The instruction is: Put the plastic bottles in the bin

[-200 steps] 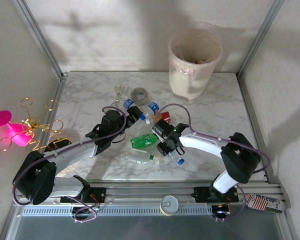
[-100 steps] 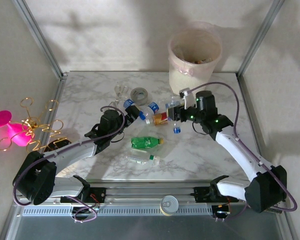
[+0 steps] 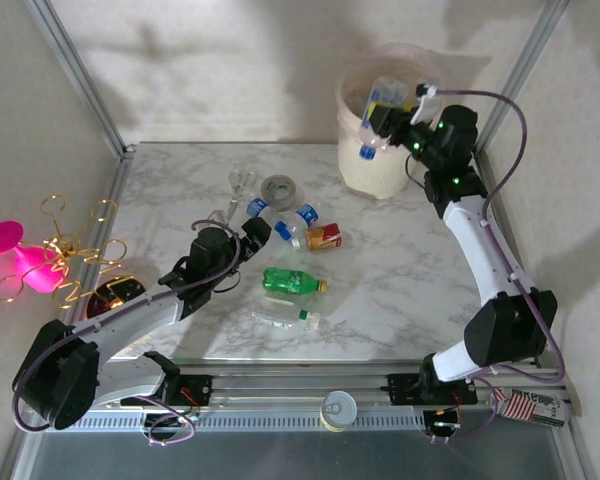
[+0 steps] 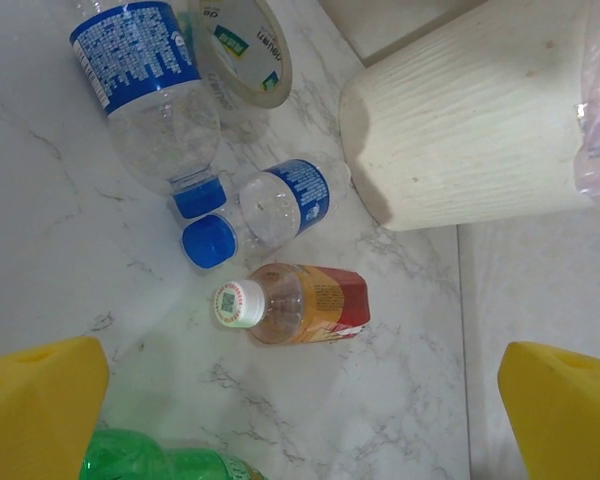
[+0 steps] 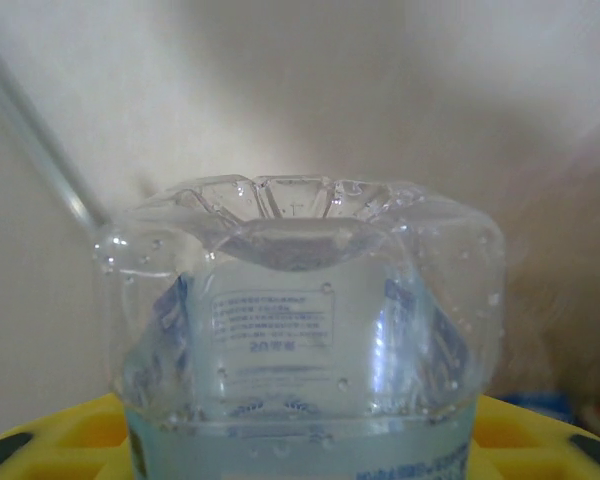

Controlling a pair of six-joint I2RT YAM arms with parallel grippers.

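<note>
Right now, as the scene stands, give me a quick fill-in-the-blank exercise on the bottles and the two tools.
1. The right tool holds a clear bottle with a ___ cap over the bin.
2. The left tool holds nothing, and its jaws stand ___.
3. The orange-red-labelled bottle has a ___ cap.
4. The green bottle lies on its ___.

Missing words: blue; open; white; side.
</note>
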